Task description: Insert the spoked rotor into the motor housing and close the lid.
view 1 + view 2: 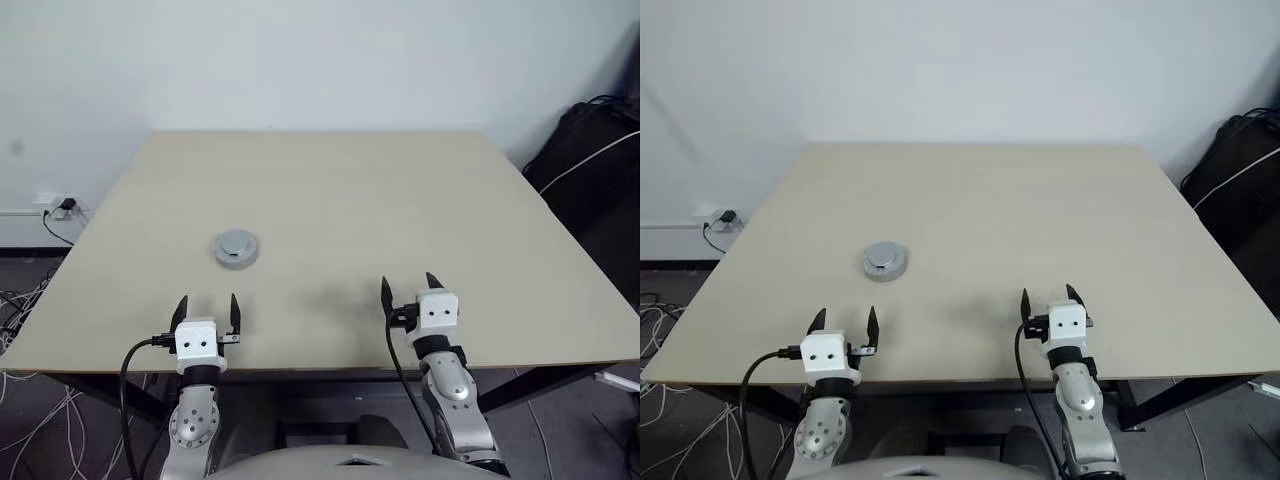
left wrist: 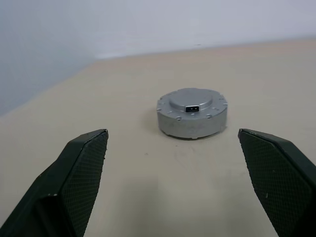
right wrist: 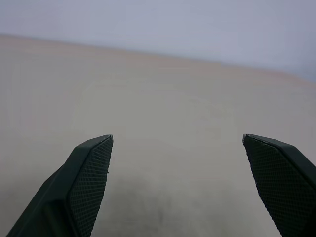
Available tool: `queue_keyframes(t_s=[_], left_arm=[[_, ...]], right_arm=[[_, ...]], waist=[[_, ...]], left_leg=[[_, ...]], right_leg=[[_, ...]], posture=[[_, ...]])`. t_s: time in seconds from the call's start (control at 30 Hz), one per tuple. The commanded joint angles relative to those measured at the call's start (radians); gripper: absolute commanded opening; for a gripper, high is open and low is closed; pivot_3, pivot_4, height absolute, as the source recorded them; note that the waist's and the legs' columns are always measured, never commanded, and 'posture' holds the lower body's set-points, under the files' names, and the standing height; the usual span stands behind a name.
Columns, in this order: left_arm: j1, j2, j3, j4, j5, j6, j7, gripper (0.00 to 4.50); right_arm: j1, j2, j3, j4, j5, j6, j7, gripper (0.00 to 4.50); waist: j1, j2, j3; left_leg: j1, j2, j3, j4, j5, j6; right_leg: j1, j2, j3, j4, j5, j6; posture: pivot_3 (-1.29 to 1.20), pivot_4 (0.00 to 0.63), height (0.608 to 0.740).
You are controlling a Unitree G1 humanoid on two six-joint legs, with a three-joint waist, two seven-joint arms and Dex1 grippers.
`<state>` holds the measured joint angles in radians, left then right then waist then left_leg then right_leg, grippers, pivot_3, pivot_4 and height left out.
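lid (image 1: 237, 248) closed on housing, left-centre of table (image 1: 400, 200) | left gripper (image 1: 207, 312) near it, fingers apart | right gripper (image 1: 411, 291) fingers apart | bag (image 1: 590, 150) far right

**Right wrist: spread fingers over bare tabletop**

The right gripper (image 3: 177, 192) has its two black, mesh-textured fingers (image 3: 84, 187) set wide apart, rising at about 7 and 5 o'clock. Between them lies the beige table (image 3: 163, 98), running toward 12 o'clock to what looks like a pale wall (image 3: 197, 24).
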<state>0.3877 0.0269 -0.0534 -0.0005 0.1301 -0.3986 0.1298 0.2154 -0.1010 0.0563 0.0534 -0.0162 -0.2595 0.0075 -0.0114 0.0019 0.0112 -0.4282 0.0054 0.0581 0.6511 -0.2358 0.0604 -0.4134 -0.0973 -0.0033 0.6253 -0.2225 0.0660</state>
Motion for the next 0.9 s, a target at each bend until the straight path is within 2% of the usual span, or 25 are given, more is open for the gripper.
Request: queue_keyframes(t_s=[0.03,0.23,0.9], left_arm=[[-0.034,-0.005,-0.005,-0.007,0.015,-0.028,0.000,4.46],[-0.052,-0.013,-0.012,-0.004,0.020,-0.026,-0.002,4.46],[-0.077,-0.016,-0.002,0.011,-0.016,-0.002,-0.043,4.46]], right_arm=[[-0.010,0.019,-0.002,-0.029,0.000,-0.023,0.001,4.50],[-0.019,0.031,0.005,-0.023,-0.010,-0.003,0.017,4.50],[-0.043,0.057,-0.009,0.061,0.003,-0.028,0.024,4.50]], waist=[[0.000,0.000,0.000],[0.001,0.000,0.000],[0.000,0.000,-0.001]], left_leg=[[0.000,0.001,0.000,0.000,0.000,0.000],[0.001,0.002,0.001,0.000,0.000,-0.001],[0.001,0.001,0.002,0.003,0.000,0.000]], right_leg=[[0.000,0.000,-0.001,0.000,0.000,0.001],[0.000,0.001,-0.003,0.001,0.002,-0.003],[0.001,0.003,-0.003,0.002,0.002,-0.003]], posture=[[0.00,0.000,0.740],[0.00,0.000,0.740],[0.00,0.000,0.740]])
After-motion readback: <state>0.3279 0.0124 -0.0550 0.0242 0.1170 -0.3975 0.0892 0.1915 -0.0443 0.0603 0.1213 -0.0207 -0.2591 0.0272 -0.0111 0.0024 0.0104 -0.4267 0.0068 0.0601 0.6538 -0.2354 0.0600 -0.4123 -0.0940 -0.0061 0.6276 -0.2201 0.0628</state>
